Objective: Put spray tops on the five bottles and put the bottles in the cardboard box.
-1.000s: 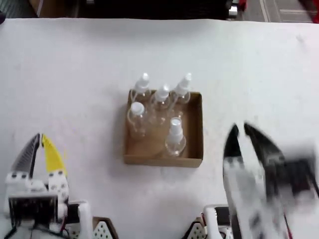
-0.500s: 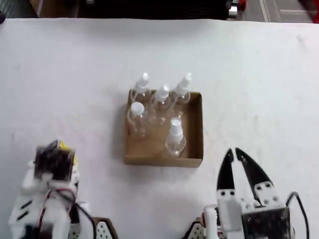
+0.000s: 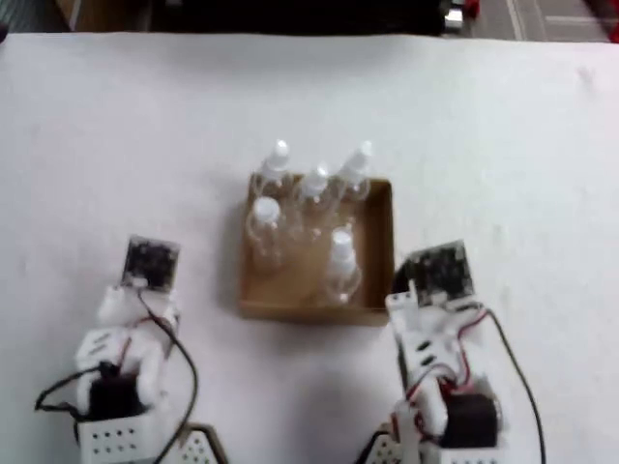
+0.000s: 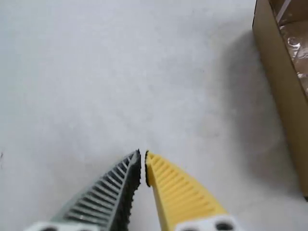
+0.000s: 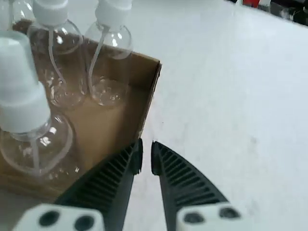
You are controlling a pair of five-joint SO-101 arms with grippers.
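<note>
The left arm [image 3: 135, 319] sits folded over the near left part of the matte white table [image 3: 503, 145], well apart from the box. The left gripper [image 4: 143, 161] points down at bare table. Its two tapering fingers, one grey [image 4: 113, 192] and one yellow [image 4: 175, 192], both plastic with ribbed inner faces, are drawn together to a thin slit at the tips and hold nothing. The brown wall of the cardboard box [image 4: 281, 82] stands off to one side of it.

At the middle of the table lies the cardboard box [image 3: 314, 311], a shallow open square of plain brown board. All five bottles [image 3: 340, 271] stand upright inside it. They are rounded and of clear plastic, and each carries a white spray top. Three line the far wall, one is at the left, and one stands alone nearer the front.

The right arm [image 3: 440, 329] is folded just beside the box's near right corner. The right gripper [image 5: 146, 149] has black ribbed fingers [image 5: 180, 178] that taper to points. They are nearly closed, with a narrow gap and nothing between them, and the tips hang just beside the box's side wall [image 5: 149, 96]. A thin dip tube shows through the nearest bottles [image 5: 103, 53].
</note>
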